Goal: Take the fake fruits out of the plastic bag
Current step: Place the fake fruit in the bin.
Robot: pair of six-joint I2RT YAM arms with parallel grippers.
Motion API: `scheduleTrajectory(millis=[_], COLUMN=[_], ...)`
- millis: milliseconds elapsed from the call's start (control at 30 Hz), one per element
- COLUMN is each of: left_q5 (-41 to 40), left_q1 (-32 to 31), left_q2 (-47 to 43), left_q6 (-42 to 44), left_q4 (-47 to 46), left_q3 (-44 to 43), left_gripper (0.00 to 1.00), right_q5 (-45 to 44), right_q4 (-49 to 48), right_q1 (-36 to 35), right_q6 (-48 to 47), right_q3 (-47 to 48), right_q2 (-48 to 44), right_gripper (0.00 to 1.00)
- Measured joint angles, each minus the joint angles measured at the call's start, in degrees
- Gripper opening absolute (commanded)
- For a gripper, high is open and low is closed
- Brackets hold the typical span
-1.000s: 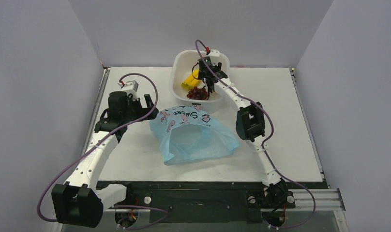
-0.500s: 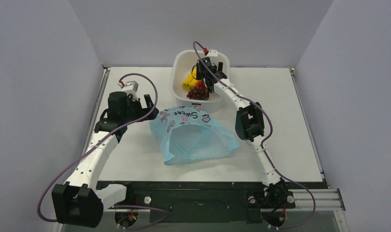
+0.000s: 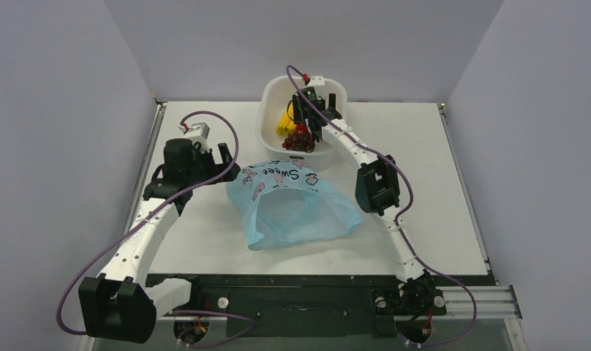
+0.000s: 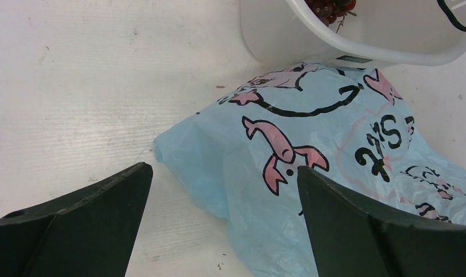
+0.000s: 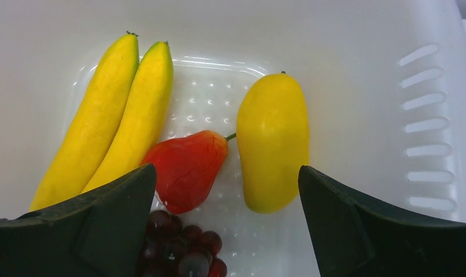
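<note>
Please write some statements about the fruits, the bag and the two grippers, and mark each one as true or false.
1. The bananas lie in the tub. True.
2. The right gripper is shut on the red fruit. False: the right gripper is open above the red fruit and holds nothing.
3. The bag lies on the table next to the tub. True.
4. The left gripper grips the bag. False: the left gripper is open, near the bag's edge.
5. The grapes are inside the bag. False: the grapes lie in the tub.
</note>
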State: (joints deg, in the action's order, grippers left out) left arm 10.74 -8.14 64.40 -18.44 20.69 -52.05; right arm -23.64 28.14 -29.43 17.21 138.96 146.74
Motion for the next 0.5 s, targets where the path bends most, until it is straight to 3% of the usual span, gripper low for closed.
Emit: scheduleTrajectory(millis=[200,500], left_q5=[0.0,-0.7], left_q1=[0.0,-0.8], left_q2=[0.4,0.6], left_q6=[0.0,0.7], left_q4=[-0.2,-0.6], left_q3=[0.2,1.1], left_gripper=[0.97,0.97], right_q5=[-0.5,-2.5], right_q4=[1.7,0.9], right_q1=[-2.0,-5.4], right_q6=[-0.5,-0.5], right_q3=[-8.1,-30.6], right_q2=[-9.5,-35.8], right_gripper=[0.88,0.90])
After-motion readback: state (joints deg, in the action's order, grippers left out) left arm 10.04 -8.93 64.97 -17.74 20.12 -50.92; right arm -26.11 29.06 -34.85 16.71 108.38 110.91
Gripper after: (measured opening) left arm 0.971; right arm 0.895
